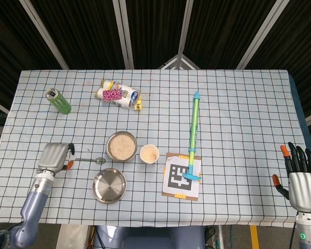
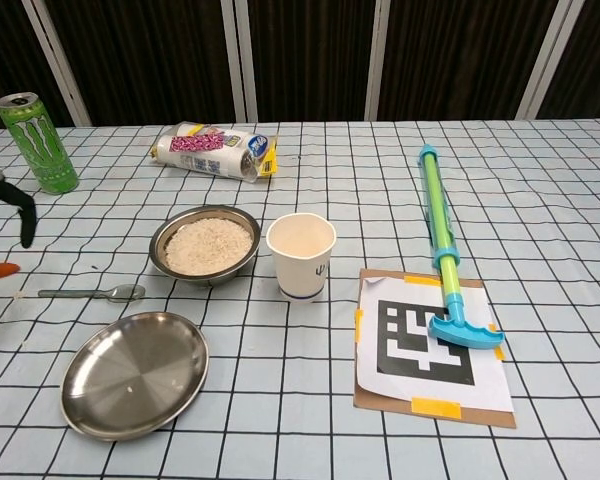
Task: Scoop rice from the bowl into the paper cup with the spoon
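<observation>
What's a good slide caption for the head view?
Left hand nears the spoon handle beside the rice bowl and cup; right hand waits open at the table edge.

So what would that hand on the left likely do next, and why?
Probably lower onto the spoon's handle and pinch it. The left hand hovers just beyond the handle's end, holding nothing, and the spoon lies flat on the table beside the rice bowl, untouched.

We see a left hand [image 1: 54, 156] with a silver-grey metallic back, black fingers [image 2: 24, 213] and an orange tip, carried on a smooth grey-blue forearm. The right hand [image 1: 302, 182] matches (silver shell, black fingers, orange-tipped thumb), above a grey wrist bearing a small green light.
</observation>
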Motion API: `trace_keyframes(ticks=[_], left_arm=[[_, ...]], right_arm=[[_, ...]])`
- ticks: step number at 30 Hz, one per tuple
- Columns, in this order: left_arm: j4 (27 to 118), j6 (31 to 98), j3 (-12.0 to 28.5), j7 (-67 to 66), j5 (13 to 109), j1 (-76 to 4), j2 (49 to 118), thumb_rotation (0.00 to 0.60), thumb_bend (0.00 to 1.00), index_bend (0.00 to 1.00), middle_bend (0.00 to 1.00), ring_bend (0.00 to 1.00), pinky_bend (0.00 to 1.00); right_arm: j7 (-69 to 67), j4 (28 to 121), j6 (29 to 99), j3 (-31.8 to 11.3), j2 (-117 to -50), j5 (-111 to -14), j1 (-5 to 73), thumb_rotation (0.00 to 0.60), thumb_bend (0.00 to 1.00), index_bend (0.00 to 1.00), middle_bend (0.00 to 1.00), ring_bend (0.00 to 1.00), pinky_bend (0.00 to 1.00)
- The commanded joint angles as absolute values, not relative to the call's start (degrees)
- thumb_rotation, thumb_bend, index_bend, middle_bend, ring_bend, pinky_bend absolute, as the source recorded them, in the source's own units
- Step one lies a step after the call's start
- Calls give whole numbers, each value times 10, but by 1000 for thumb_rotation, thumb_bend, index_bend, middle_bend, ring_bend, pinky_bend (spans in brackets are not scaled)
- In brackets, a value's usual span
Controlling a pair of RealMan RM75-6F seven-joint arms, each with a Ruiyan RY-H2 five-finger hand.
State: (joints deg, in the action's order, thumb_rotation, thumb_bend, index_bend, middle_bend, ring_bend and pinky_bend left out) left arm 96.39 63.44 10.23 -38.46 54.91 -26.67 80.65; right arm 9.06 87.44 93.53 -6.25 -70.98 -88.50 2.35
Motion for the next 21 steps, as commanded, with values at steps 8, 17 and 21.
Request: trace_keyframes(ticks=[8, 17, 21], left_arm=[[896, 624, 98, -431, 497, -305, 877, 600, 374, 510, 1000, 1000, 1000], [860, 627, 91, -433, 478, -314, 901, 600, 374, 512, 1000, 1000, 1000], [847, 625, 89, -430, 471, -319, 907, 600, 375, 515, 1000, 1000, 1000]], right_arm=[[89, 871, 940, -63, -713, -887, 23, 600, 383, 0, 0, 0, 0], [90, 870, 940, -64, -714, -887, 23, 600, 384, 0, 0, 0, 0], [90, 870, 940, -64, -714, -886, 23, 600, 383, 0, 0, 0, 0]])
